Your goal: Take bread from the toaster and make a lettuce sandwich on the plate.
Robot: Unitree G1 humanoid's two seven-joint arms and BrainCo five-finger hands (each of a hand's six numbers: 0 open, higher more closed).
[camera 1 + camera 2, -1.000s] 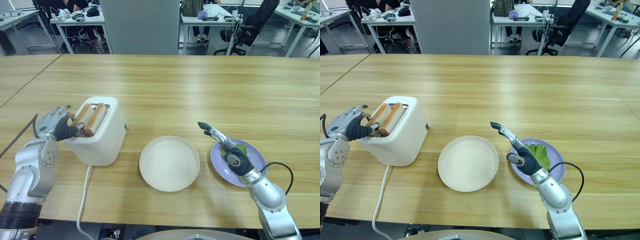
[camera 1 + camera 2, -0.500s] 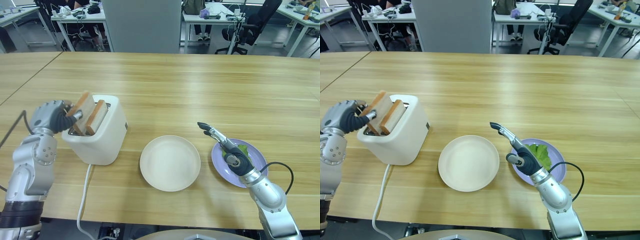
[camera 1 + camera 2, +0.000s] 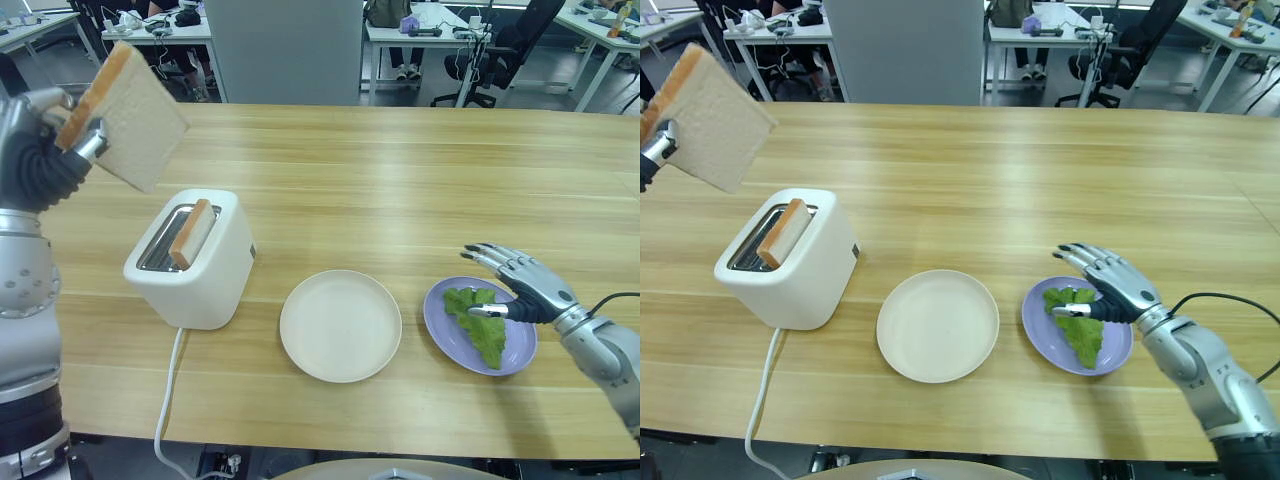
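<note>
- The bread slice [image 3: 135, 125] is at upper left, gripped by the left hand [image 3: 35, 160] above the toaster [image 3: 205, 280].
- A second slice [image 3: 190, 232] stands in the toaster's right slot.
- Lettuce [image 3: 482, 328] lies on the purple plate [image 3: 435, 322], right of the white plate [image 3: 340, 326].
- The right hand [image 3: 525, 285] is spread wide over the lettuce, holding nothing.

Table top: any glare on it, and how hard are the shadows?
Left eye view: a broad pale sheen on the table beyond the white plate, no harsh glare. Right eye view: the toaster and purple plate throw only soft, thin shadows at their near edges.
</note>
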